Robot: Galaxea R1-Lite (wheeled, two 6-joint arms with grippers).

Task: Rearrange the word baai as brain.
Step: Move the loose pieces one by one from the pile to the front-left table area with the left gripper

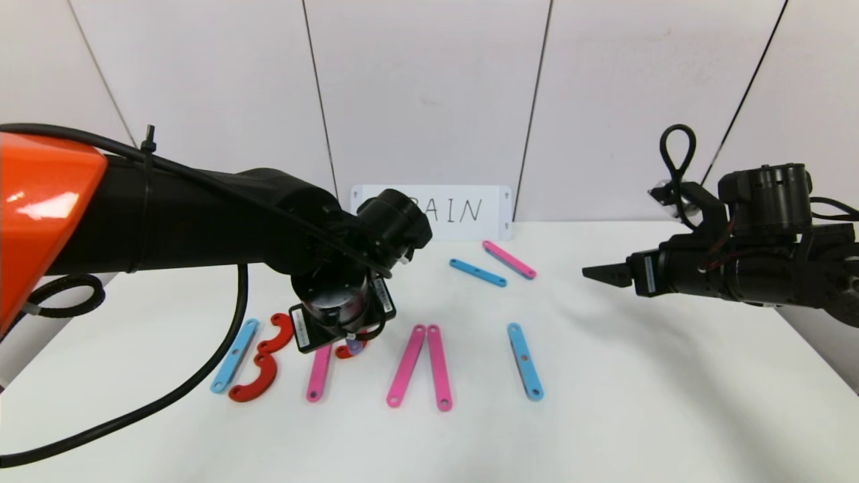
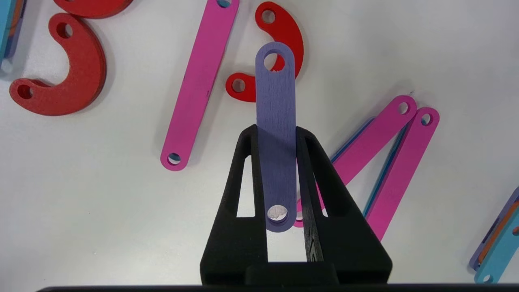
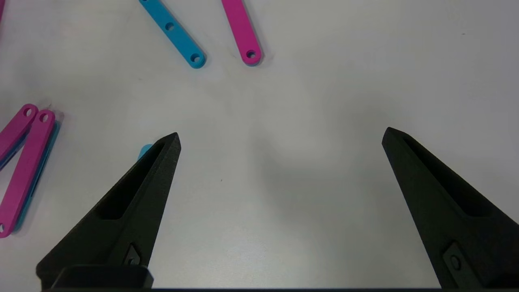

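Left gripper (image 2: 279,134) fingers clamping one purple bar (image 2: 275,121); right gripper (image 3: 279,138) spread; three red curves (image 1: 254,386).

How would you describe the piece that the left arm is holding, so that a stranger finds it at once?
Start at the white table and follow the left gripper down over the letter row. Clamped between its jaws is the purple bar, beside a red curve and a pink bar. It is the only purple piece off the table.
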